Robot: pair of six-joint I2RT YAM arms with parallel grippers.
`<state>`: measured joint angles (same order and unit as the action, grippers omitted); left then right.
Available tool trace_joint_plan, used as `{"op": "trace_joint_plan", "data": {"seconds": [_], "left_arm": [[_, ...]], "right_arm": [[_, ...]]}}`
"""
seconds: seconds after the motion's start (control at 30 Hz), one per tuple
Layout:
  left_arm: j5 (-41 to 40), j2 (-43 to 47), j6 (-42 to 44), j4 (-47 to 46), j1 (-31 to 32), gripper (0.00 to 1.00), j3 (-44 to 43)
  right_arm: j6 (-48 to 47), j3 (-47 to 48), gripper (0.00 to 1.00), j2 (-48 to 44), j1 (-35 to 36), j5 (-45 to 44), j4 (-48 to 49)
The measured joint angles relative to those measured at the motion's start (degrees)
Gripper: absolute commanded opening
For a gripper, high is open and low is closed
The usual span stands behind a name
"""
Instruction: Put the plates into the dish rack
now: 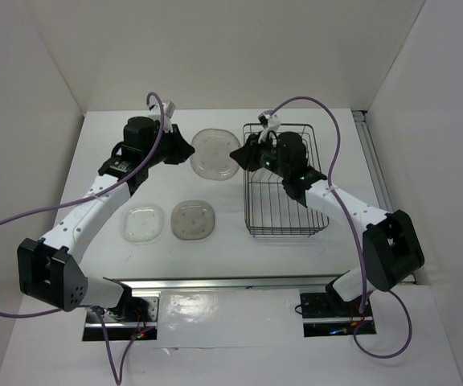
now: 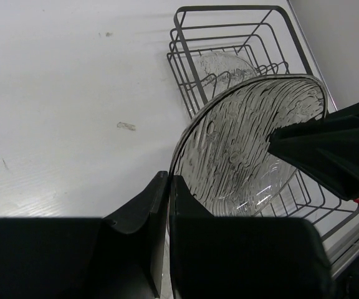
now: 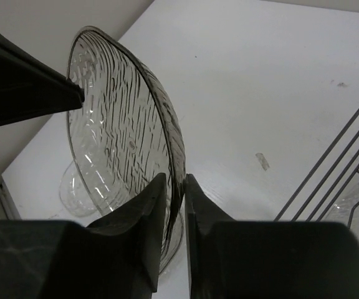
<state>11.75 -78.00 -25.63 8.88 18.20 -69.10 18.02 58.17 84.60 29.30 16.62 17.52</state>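
1. Top: left gripper (image 1: 185, 149) and right gripper (image 1: 243, 154), arms reaching forward and inward, hold one plate (image 1: 215, 153) between them, just left of the rack (image 1: 286, 232).
2. Left wrist: fingers (image 2: 148, 208) clamped on the plate's rim, rack beyond.
3. Right wrist: fingers (image 3: 148, 215) pinched on its opposite rim.

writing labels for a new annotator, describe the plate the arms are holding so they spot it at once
Find the wire dish rack on the right. Just left of its far end, a see-through plate is pinched at its rim by the left gripper and right gripper. The two other plates left of the rack lie flat, untouched.
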Motion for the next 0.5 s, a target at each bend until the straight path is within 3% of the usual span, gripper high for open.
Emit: {"op": "trace_joint_plan", "data": {"seconds": [0.13, 0.2, 0.23, 0.3, 0.33, 0.37, 0.5], "left_arm": [[-0.28, 0.00, 0.20, 0.09, -0.26, 0.00, 0.02], [-0.11, -0.02, 0.17, 0.09, -0.26, 0.06, 0.02], [-0.13, -0.02, 0.20, 0.09, -0.26, 0.21, 0.02], [-0.13, -0.11, -0.04, 0.09, -0.26, 0.40, 0.02], [-0.09, -0.15, -0.15, 0.09, -0.26, 0.57, 0.02], [0.00, -0.24, -0.20, 0.02, -0.22, 0.97, 0.00], [0.04, -0.26, -0.76, 0.02, -0.04, 1.00, 0.00]], "right_arm": [[1.66, 0.00, 0.00, -0.02, -0.20, 0.33, 0.90], [2.21, 0.00, 0.00, -0.04, -0.31, -0.11, 0.85], [2.56, 0.00, 0.00, -0.04, -0.31, -0.37, 0.83], [2.99, 0.00, 0.00, -0.20, -0.31, -1.18, 0.74], [2.99, 0.00, 0.00, -0.44, -0.31, -1.70, 0.63], [3.02, -0.02, 0.00, -0.74, -0.24, -2.84, 0.28], [3.37, -0.07, 0.00, -2.95, -0.20, -9.42, -1.40]]}}
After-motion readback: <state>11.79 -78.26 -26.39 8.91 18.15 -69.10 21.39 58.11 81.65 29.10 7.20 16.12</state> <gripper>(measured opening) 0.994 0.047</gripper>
